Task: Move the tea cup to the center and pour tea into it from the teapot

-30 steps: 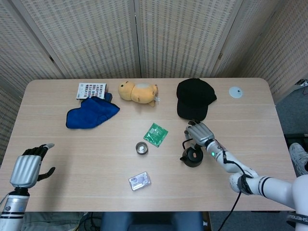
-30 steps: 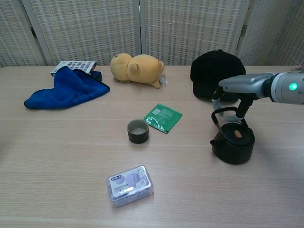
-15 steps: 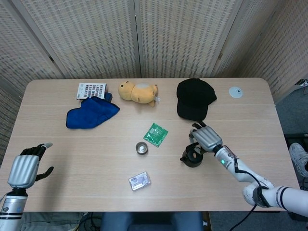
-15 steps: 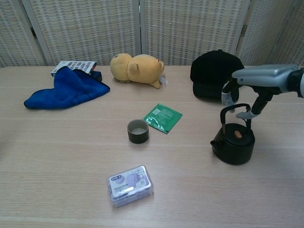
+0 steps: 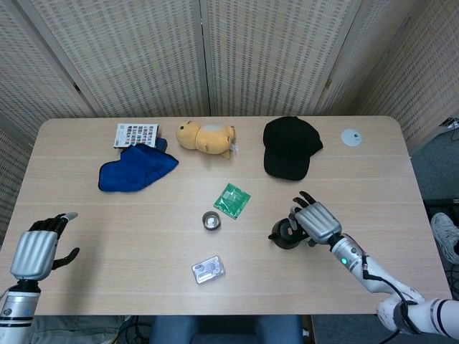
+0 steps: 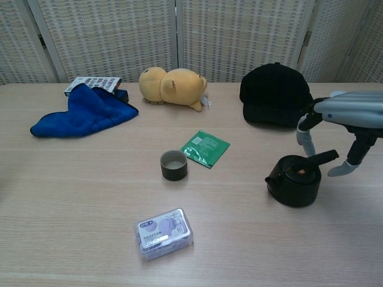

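Note:
The small dark tea cup (image 5: 211, 221) (image 6: 173, 165) stands upright near the table's middle, beside a green packet. The black teapot (image 5: 285, 233) (image 6: 293, 180) sits on the table to the cup's right, its handle folded down towards the right. My right hand (image 5: 315, 221) (image 6: 350, 113) hovers just right of and above the teapot, fingers spread and holding nothing. One fingertip (image 6: 305, 143) hangs close above the pot. My left hand (image 5: 39, 247) hovers at the table's near left edge with its fingers apart and nothing in it; the chest view does not show it.
A green packet (image 5: 232, 199) (image 6: 205, 147) lies just behind the cup. A small clear box (image 5: 208, 269) (image 6: 166, 232) lies in front. Along the back are a blue cloth (image 5: 136, 168), a yellow plush toy (image 5: 206, 136), a black cap (image 5: 290, 147) and a white disc (image 5: 351, 137).
My right hand let go of the teapot's handle and drew back to the right. The handle dropped from upright to folded down. The left hand barely moved.

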